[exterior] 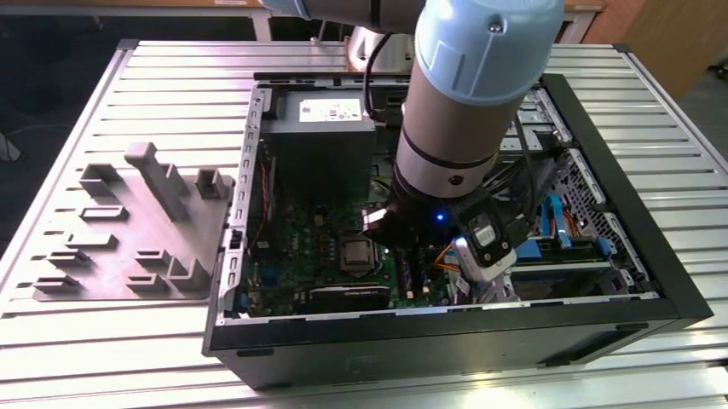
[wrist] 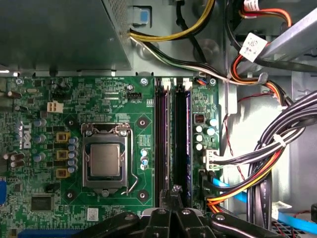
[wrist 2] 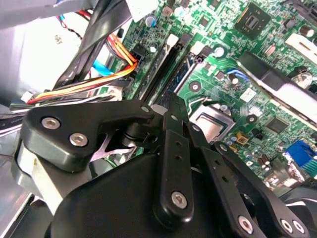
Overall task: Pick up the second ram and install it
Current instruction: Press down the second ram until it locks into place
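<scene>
Ribbed metal table (exterior: 114, 358), bearing open computer case (exterior: 455, 336). Motherboard (wrist: 49, 89) inside. Gripper (wrist: 174, 189) at three o'clock of processor socket (exterior: 358, 253) in exterior view, drawn closed, nothing seen between. Second ram (wrist: 181, 134) apparently seated edge-on just beside gripper. Judged light, stiff, fragile; best held by long edges.

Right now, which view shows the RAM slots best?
First wrist view: the slots lie beside the CPU socket, only their lower ends partly behind the gripper. In the second wrist view the slots are oblique, partly behind the gripper. In the exterior view the arm covers their upper part.
</scene>
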